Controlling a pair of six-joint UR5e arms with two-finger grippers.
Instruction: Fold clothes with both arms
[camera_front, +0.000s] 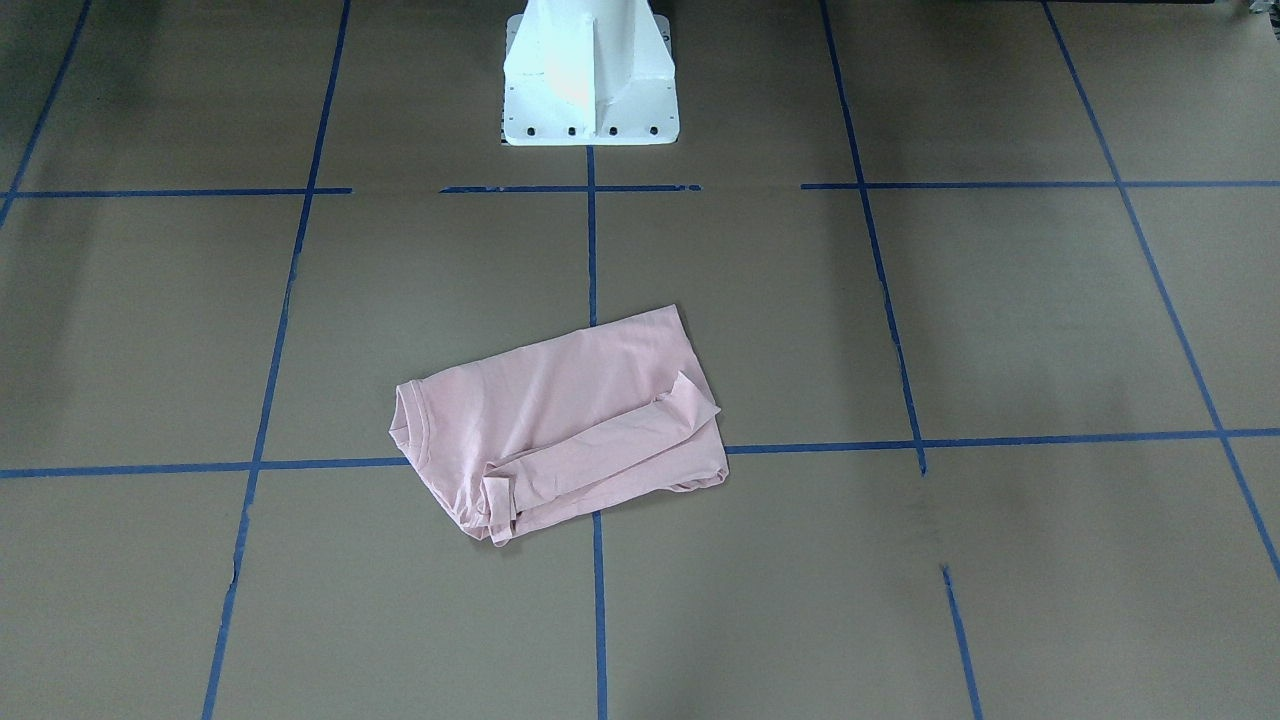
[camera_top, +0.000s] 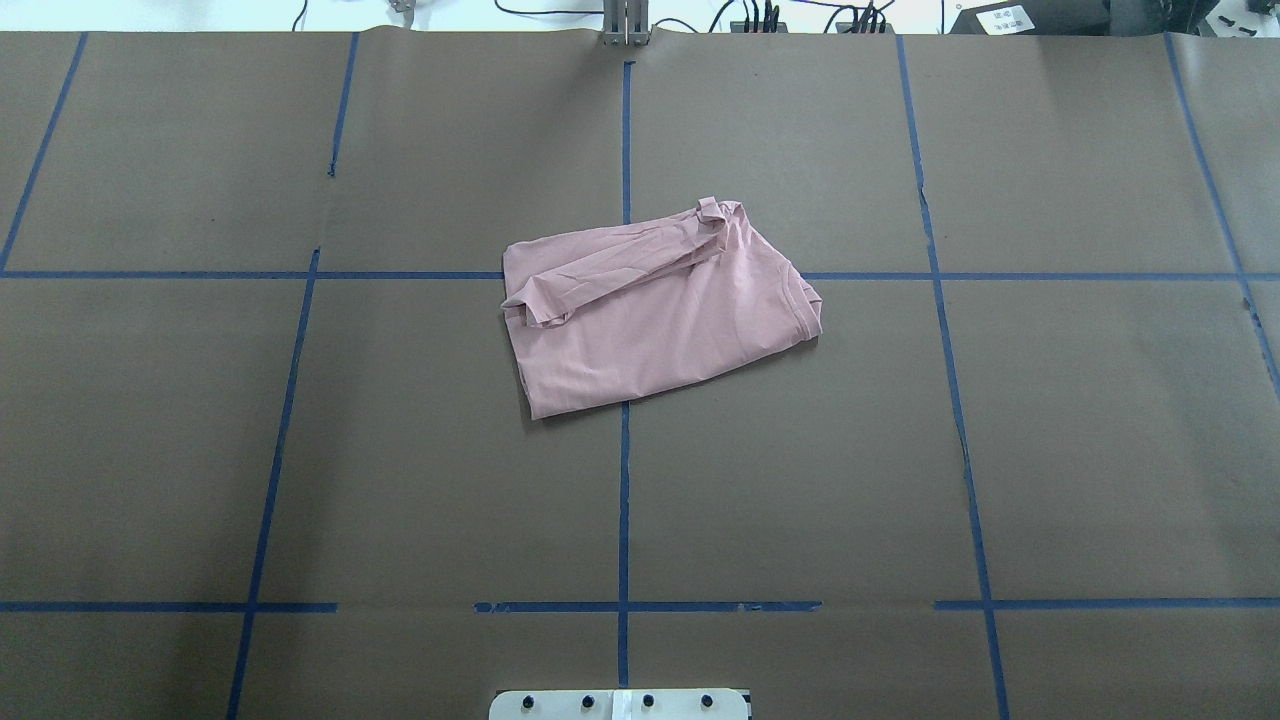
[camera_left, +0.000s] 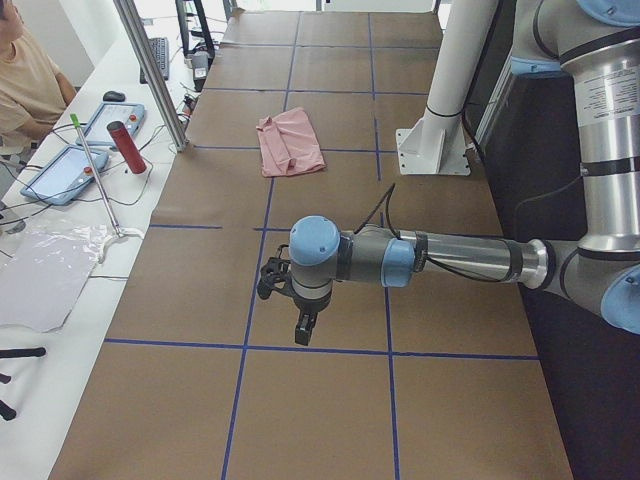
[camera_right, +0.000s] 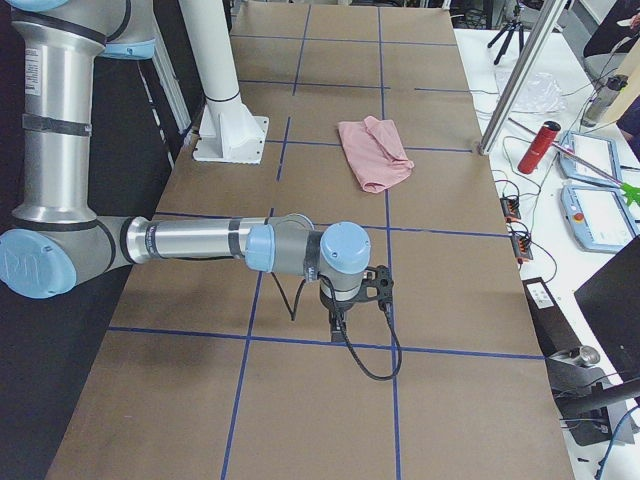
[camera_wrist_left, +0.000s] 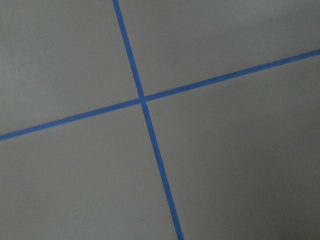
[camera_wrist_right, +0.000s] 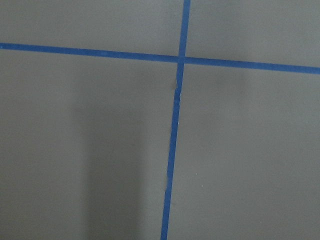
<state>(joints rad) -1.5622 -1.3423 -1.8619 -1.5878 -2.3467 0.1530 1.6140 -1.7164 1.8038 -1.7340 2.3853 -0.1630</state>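
Observation:
The pale pink T-shirt (camera_front: 570, 420) lies folded in a rough rectangle near the middle of the brown table, with a sleeve strip laid across its top. Its ribbed collar edge shows in the overhead view (camera_top: 806, 305); the dog print is hidden. It also shows in the overhead view (camera_top: 660, 320) and both side views (camera_left: 290, 140) (camera_right: 373, 150). My left gripper (camera_left: 303, 325) hangs above bare table far from the shirt, seen only from the left end. My right gripper (camera_right: 340, 320) hangs likewise at the other end. I cannot tell if either is open or shut.
The white pedestal base (camera_front: 590, 75) stands behind the shirt. Blue tape lines (camera_top: 624, 480) grid the table. A red bottle (camera_left: 126, 147), tablets (camera_left: 64, 173) and a metal post (camera_left: 150, 70) stand along the operators' edge, where a person (camera_left: 25, 80) sits.

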